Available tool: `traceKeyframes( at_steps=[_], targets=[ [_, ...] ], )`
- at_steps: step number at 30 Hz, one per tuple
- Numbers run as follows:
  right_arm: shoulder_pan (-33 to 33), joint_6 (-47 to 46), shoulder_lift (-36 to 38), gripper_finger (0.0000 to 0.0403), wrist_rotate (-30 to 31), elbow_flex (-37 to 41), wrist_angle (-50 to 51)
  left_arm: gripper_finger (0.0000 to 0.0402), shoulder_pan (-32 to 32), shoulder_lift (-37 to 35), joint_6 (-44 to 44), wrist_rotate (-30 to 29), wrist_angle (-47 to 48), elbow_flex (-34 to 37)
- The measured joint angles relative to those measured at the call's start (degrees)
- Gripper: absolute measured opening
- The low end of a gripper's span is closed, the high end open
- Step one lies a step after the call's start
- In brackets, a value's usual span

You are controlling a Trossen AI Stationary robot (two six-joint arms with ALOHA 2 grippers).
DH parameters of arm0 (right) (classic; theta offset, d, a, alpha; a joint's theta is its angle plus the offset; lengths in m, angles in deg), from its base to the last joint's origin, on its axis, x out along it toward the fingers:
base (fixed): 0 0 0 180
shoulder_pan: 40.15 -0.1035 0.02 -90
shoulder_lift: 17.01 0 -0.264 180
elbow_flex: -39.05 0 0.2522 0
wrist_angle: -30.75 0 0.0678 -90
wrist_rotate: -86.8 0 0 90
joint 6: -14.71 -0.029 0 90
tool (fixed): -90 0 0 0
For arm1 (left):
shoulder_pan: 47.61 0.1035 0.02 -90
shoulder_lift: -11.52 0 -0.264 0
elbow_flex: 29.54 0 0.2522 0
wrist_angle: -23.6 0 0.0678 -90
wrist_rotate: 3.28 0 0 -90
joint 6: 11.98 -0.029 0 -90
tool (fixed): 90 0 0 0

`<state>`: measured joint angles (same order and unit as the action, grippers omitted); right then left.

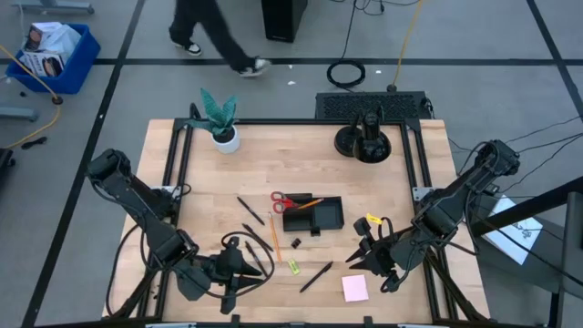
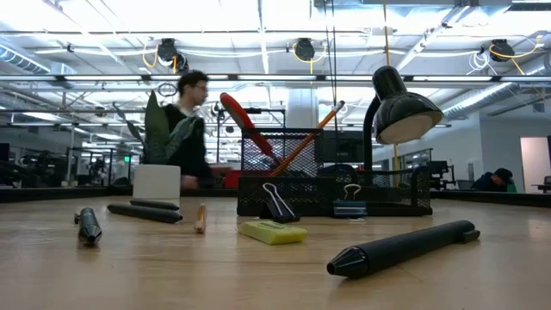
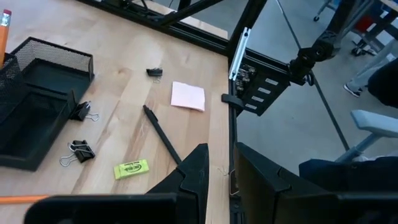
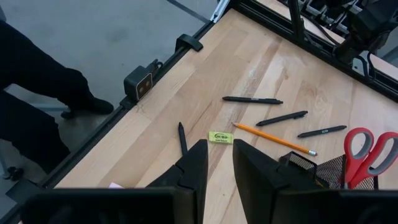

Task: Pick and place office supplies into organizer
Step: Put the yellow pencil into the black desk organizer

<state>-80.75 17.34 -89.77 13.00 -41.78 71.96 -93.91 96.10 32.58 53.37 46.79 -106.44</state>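
Note:
The black mesh organizer [image 1: 314, 217] sits mid-table. Red-handled scissors [image 1: 288, 201] and an orange pencil [image 1: 308, 205] lean in its tall compartment, the scissors' handles [image 2: 238, 112] up. Left of it lie black pens [image 1: 250, 209] and another orange pencil [image 1: 273, 239]. Toward the near edge are a black clip [image 1: 296, 243], the yellow-green piece [image 1: 293, 267], a pen [image 1: 316, 276] and the pink pad [image 1: 355, 288]. My left gripper [image 1: 261, 270] hovers near the table's near edge, left of the yellow-green piece, open by a narrow gap. My right gripper [image 1: 358, 260] hovers just beyond the pad, equally open.
A plant in a white pot [image 1: 221, 128] and a round black lamp stand [image 1: 364, 141] occupy the far side. More clips [image 3: 79, 151] lie against the organizer's near wall. A person walks on the floor beyond the far edge [image 1: 219, 36]. Bare wood lies between plant and pens.

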Motion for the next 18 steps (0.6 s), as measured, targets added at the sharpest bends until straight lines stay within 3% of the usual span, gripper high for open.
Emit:
traceKeyframes(
  at_steps=[7, 11, 18],
  targets=[
    [0.0, 2.76, 0.0, 0.007, 0.0, 0.0, -2.48, 0.0081, 1.17, 0.85, 6.62, -3.51, 2.1, 0.0],
    [0.0, 4.27, 0.0, 0.007, 0.08, 0.0, -3.35, 0.0081, 3.55, 3.01, 15.16, -5.48, 1.42, 0.0],
    [0.0, 4.24, 0.0, 0.007, 0.11, 0.0, -3.24, 0.0081, 9.62, 5.86, 24.17, 0.41, 1.42, -0.04]
  ],
)
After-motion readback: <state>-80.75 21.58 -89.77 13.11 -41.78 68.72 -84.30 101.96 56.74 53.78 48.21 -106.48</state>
